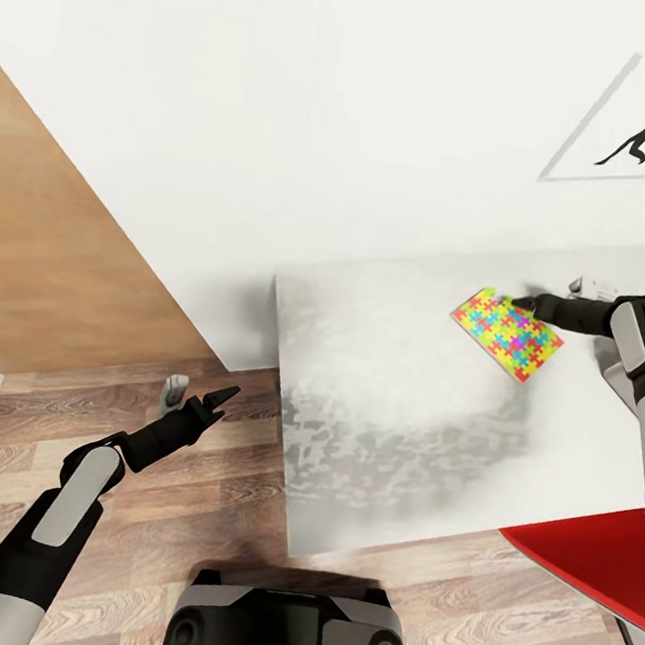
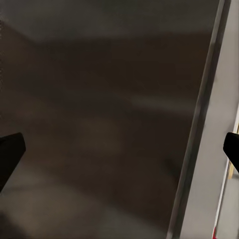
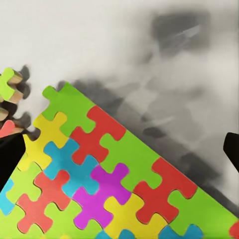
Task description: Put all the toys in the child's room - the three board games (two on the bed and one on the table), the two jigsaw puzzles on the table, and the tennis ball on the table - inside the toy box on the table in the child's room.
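A jigsaw puzzle (image 1: 506,334) of bright interlocking pieces lies flat on the white-grey table (image 1: 385,390), towards its far right. My right gripper (image 1: 523,304) hangs just over the puzzle's far corner, open. In the right wrist view the puzzle (image 3: 114,179) spreads out below the right gripper (image 3: 119,154), whose dark fingertips (image 3: 10,159) stand wide apart. A few separate coloured pieces (image 3: 10,89) lie beside its corner. My left gripper (image 1: 220,397) is held out over the floor, left of the table, open with nothing in it. In the left wrist view my left gripper (image 2: 119,154) faces dark shade and the table's edge (image 2: 199,129).
A red chair (image 1: 581,562) stands at the table's near right corner. A wooden panel (image 1: 50,251) runs along the left, and a framed dinosaur picture (image 1: 641,123) hangs on the white wall. A small grey part of my own arm shows near my left gripper.
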Robot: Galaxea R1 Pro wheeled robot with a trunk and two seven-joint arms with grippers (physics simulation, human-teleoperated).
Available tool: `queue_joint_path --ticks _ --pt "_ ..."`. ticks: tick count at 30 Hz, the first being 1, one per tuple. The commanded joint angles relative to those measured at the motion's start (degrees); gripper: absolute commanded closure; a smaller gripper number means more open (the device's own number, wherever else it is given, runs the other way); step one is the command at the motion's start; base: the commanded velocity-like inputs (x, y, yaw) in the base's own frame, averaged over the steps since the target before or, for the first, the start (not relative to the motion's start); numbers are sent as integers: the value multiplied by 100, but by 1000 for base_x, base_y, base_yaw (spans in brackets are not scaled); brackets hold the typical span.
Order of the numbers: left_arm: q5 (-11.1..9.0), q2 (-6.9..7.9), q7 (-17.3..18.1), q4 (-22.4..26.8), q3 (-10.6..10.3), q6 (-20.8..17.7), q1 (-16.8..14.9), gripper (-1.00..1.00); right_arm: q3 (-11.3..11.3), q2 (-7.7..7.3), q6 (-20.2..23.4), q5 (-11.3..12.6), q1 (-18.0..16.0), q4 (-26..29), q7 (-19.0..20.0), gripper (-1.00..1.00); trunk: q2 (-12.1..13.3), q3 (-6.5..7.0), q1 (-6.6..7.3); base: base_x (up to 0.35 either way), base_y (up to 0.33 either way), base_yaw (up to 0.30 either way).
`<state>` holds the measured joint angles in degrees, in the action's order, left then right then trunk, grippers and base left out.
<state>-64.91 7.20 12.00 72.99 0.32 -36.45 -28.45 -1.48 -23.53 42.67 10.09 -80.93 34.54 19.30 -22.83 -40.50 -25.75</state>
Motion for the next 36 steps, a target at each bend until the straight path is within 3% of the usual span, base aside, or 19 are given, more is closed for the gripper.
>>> queue_joint_path --ticks 1,18,26,36 --pt "-21 1 4 1 4 -29 -2 -100 -15 1 32 16 -3 1 9 -100 -9 -7 -3 0 0 0" --pt "-21 1 4 -4 3 -29 -3 -100 -18 -19 2 61 64 -164 124 -100 -9 -7 -3 0 0 0" --pt "-21 5 4 -4 6 -29 -3 -100 -19 -14 21 65 102 -174 481 -100 -9 -7 -3 -5 7 0" --pt "-31 9 9 -4 12 -37 -3 -100 -12 -4 30 71 112 -176 604 -100 -9 -7 -3 -99 159 0"
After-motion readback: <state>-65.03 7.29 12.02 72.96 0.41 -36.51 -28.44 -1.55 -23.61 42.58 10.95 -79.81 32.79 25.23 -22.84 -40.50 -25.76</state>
